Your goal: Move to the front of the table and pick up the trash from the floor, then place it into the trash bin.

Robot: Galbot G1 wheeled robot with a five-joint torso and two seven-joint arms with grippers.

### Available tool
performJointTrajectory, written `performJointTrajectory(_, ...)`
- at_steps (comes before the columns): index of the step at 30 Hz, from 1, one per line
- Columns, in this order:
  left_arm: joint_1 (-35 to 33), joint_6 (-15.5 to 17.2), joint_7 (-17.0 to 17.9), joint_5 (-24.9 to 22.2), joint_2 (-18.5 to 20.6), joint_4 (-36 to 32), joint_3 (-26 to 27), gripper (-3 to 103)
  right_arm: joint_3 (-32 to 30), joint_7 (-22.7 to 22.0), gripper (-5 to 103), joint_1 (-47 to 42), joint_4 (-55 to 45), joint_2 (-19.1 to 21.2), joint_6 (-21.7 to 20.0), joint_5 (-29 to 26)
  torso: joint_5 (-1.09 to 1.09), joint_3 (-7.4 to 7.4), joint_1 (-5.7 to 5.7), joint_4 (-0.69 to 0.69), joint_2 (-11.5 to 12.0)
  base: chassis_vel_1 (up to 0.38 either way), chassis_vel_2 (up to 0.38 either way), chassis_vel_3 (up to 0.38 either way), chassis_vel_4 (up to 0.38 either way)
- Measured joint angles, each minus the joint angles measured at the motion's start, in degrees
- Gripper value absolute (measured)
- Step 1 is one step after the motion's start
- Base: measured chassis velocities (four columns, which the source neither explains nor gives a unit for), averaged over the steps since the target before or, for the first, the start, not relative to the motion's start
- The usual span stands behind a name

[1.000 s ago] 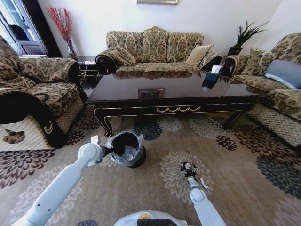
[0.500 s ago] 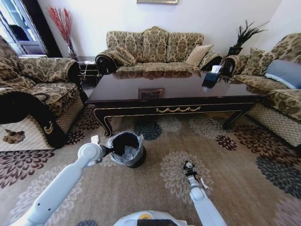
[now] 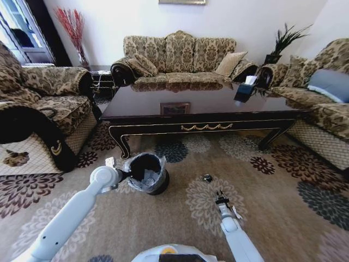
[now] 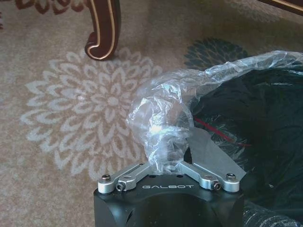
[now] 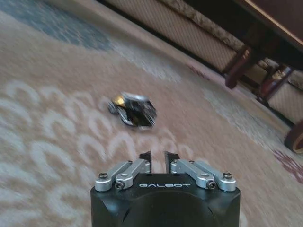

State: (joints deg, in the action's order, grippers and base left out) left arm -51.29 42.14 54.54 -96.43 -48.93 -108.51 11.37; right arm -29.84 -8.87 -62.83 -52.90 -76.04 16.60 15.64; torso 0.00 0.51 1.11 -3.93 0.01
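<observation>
Open carpeted floor (image 3: 256,185) lies between the robot and the coffee table (image 3: 202,126), broken by a small dark piece of trash (image 3: 207,178) ahead of the right end effector (image 3: 220,197). The trash bin (image 3: 155,183) stands left of it, its bag pinched by the left end effector (image 4: 163,163). Sofas hem in both sides.

Galbot G1, just the hardware

Both arms are smooth glossy white tubes; the left one ends in a chunky rounded white joint, with a rounded white bit of the body at the bottom showing a yellow-orange patch. Up close, the left gripper (image 4: 166,166) and right gripper (image 5: 158,159) look the same: matte black block with "GALBOT" in pale letters, silver metal linkage bars bolted on with small round-head screws. The right one's fingertips (image 5: 145,156) are short and black.
</observation>
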Motion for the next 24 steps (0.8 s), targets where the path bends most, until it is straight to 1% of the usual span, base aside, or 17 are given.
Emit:
performJointTrajectory(2, 0.09, 0.0, 0.0, -0.06, 0.23, 0.11, 0.22, 0, 0.59, 0.35, 27, -0.11, -0.93, 0.0, 0.59, 1.12, 0.0, 0.0, 0.0, 0.01, 0.0, 0.0, 0.0, 0.0, 0.0)
performJointTrajectory(3, 0.09, 0.0, 0.0, -0.06, 0.23, 0.11, 0.22, 0, 0.59, 0.35, 27, -0.11, -0.93, 0.0, 0.59, 1.12, 0.0, 0.0, 0.0, 0.01, 0.0, 0.0, 0.0, 0.0, 0.0)
performJointTrajectory(5, 0.02, 0.0, 0.0, -0.09, 0.43, -0.01, 0.43, 0, 1.49, 0.86, 37, 0.36, -1.02, -0.15, 1.12, 2.3, 0.0, 0.0, 0.0, 0.01, 0.0, 0.0, 0.0, 0.0, 0.0)
performJointTrajectory(6, 0.02, 0.0, 0.0, -0.09, 0.43, -0.01, 0.43, 0, 1.49, 0.86, 37, 0.36, -1.02, -0.15, 1.12, 2.3, 0.0, 0.0, 0.0, 0.01, 0.0, 0.0, 0.0, 0.0, 0.0)
performJointTrajectory(8, -0.44, 0.0, -0.01, -0.17, 0.69, -0.5, 0.85, 0, 2.08, 0.82, 48, 1.51, -0.23, -0.55, 1.36, 3.81, 0.01, 0.0, 0.0, 0.01, 0.0, 0.0, 0.0, 0.0, 0.0)
performJointTrajectory(9, -0.73, 0.0, -0.01, -0.19, 0.86, -0.64, 1.13, 0, 2.31, 0.59, 48, 2.06, 0.28, -0.78, 1.37, 4.51, 0.0, 0.0, 0.0, 0.01, 0.0, 0.0, 0.0, 0.0, 0.0)
performJointTrajectory(10, -0.95, 0.0, 0.0, -0.19, 1.02, -0.72, 1.39, 0, 2.44, 0.22, 54, 2.53, 0.82, -0.95, 1.36, 5.43, -0.01, 0.0, 0.0, 0.02, 0.0, 0.0, 0.0, 0.0, 0.0)
performJointTrajectory(11, -0.95, 0.0, 0.0, -0.19, 1.02, -0.72, 1.39, 0, 2.44, 0.22, 54, 2.53, 0.82, -0.95, 1.36, 5.43, -0.01, 0.0, 0.0, 0.02, 0.0, 0.0, 0.0, 0.0, 0.0)
performJointTrajectory(12, -1.21, 0.0, 0.0, -0.2, 1.18, -0.76, 1.71, 0, 2.47, -0.65, 60, 3.11, 1.48, -1.16, 1.19, 7.02, 0.0, 0.0, 0.0, 0.02, 0.0, 0.0, 0.0, 0.0, 0.0)
performJointTrajectory(14, -1.57, 0.0, 0.0, -0.27, 1.33, -0.79, 2.22, 0, 1.16, -3.16, 70, 4.68, 3.33, -1.89, 0.91, 14.2, 0.0, 0.0, 0.0, 0.02, 0.0, 0.0, 0.0, 0.0, 0.0)
performJointTrajectory(15, -1.71, 0.0, 0.0, -0.28, 1.35, -0.8, 2.43, 0, 0.4, -4.16, 70, 5.3, 4.07, -2.11, 0.92, 17.82, 0.0, 0.0, 0.0, 0.01, 0.0, 0.0, 0.0, 0.0, 0.0)
performJointTrajectory(16, -1.71, 0.0, 0.0, -0.28, 1.35, -0.8, 2.43, 0, 0.4, -4.16, 70, 5.3, 4.07, -2.11, 0.92, 17.82, 0.0, 0.0, 0.0, 0.01, 0.0, 0.0, 0.0, 0.0, 0.0)
performJointTrajectory(18, -2.03, 0.0, 0.0, -0.32, 1.35, -0.84, 2.8, 0, -0.63, -5.95, 82, 6.3, 5.19, -2.34, 0.91, 24.0, 0.01, 0.0, 0.0, 0.01, 0.0, 0.0, 0.0, 0.0, 0.0)
performJointTrajectory(20, -2.28, 0.0, 0.0, -0.33, 1.28, -0.87, 3.08, 0, -1.42, -7.27, 91, 7.25, 5.73, -2.48, 0.93, 28.49, 0.01, 0.0, 0.0, 0.01, 0.0, 0.0, 0.0, 0.0, 0.0)
performJointTrajectory(21, -2.39, 0.0, 0.0, -0.34, 1.23, -0.87, 3.16, 0, -1.54, -7.71, 91, 7.7, 5.92, -2.48, 0.93, 30.04, 0.01, 0.0, 0.0, 0.01, 0.0, 0.0, 0.0, 0.0, 0.0)
performJointTrajectory(22, -2.39, 0.0, 0.0, -0.34, 1.23, -0.87, 3.16, 0, -1.54, -7.71, 91, 7.7, 5.92, -2.48, 0.93, 30.04, 0.01, 0.0, 0.0, 0.01, 0.0, 0.0, 0.0, 0.0, 0.0)
performJointTrajectory(24, -2.44, 0.0, 0.0, -0.34, 1.15, -0.87, 3.21, 0, -1.63, -8.26, 99, 8.54, 6.54, -2.48, 0.93, 32.68, 0.0, 0.0, 0.0, 0.01, 0.0, 0.0, 0.0, 0.0, 0.0)
